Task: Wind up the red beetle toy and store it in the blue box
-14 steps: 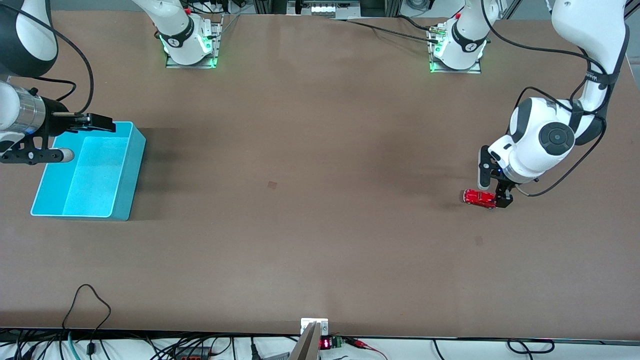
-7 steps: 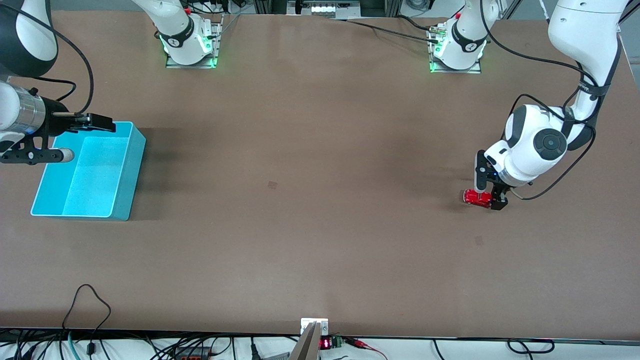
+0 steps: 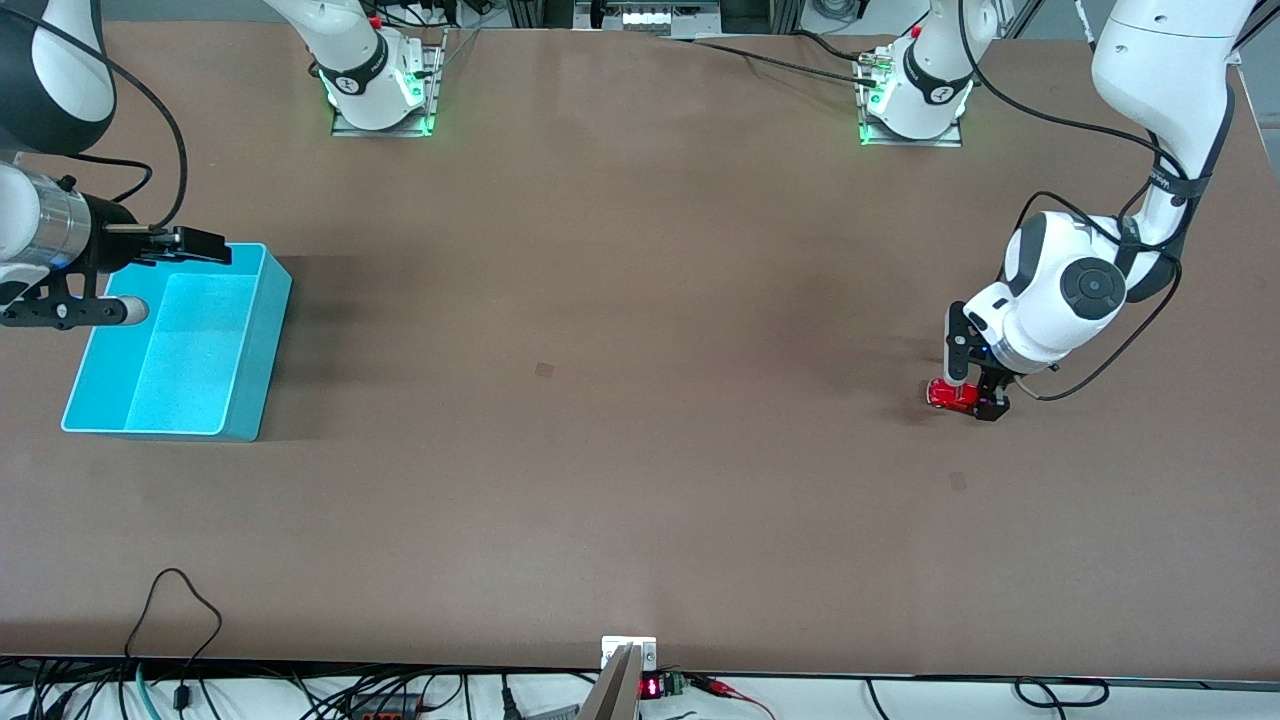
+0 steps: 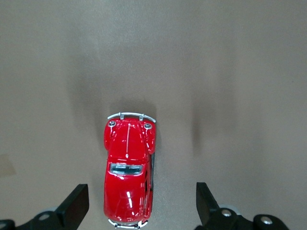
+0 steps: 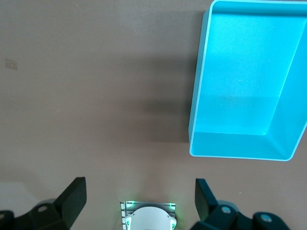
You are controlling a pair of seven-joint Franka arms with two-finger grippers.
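At the left arm's end of the table (image 3: 640,480), the red beetle toy (image 3: 951,394) sits on its wheels on the bare brown top, and the left gripper (image 3: 973,392) is down around it. The left wrist view shows the little car (image 4: 127,173) lying lengthwise between the two black fingers (image 4: 74,207), with a clear gap of table on either side of its body; the jaws are spread wide and neither one touches the paint. The toy lies a little closer to one finger than to the other. Its chrome bumper and pale windscreen face away from the wrist.

Toward the right arm's end of the table, well apart from the toy, stands the blue box (image 3: 235,400), upright with its open top showing a smooth turquoise inside and nothing in it. The right gripper (image 3: 160,275) hangs over the box's edge that lies toward the right arm's end, pointing mostly down, and the arm waits there. In the right wrist view its fingers (image 5: 71,199) stand wide apart with nothing between them, and the box (image 5: 199,103) lies on the table below with the right arm's lit base (image 5: 147,216) in sight.

A few cables (image 3: 170,620) trail along the table edge nearest the front camera.
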